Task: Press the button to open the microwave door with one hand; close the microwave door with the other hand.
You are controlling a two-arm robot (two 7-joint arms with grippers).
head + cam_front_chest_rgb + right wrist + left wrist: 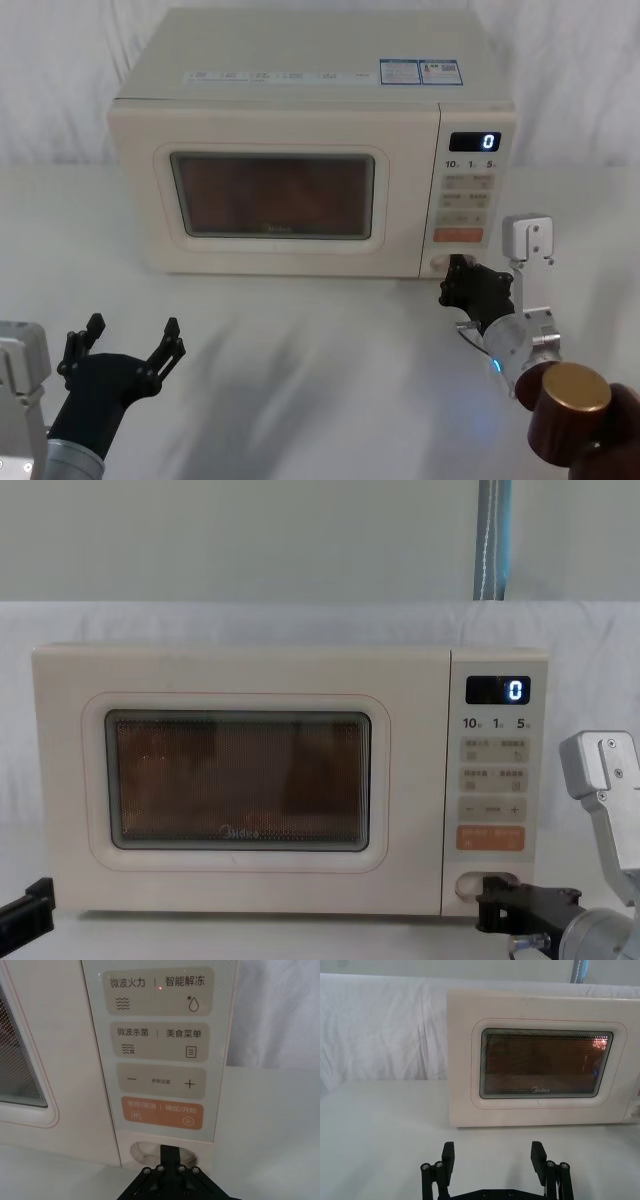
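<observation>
The cream microwave stands at the back of the table, its door [270,195] lying flush with the body. The dark window of the microwave door [545,1062] [240,780] glows warm inside. At the foot of the control panel is the button [438,264] [142,1151] [466,885]. My right gripper [458,268] [170,1152] [490,888] is shut, and its tip touches the button's right part. My left gripper [133,326] [493,1150] hovers open over the table in front of the door's left half, holding nothing and well short of it.
The orange key [162,1113] sits just above the button, with cream keys higher up. The display [475,141] reads 0. A white cloth [320,360] covers the table and a white sheet hangs behind. The door's edge [30,1035] lies close beside the panel.
</observation>
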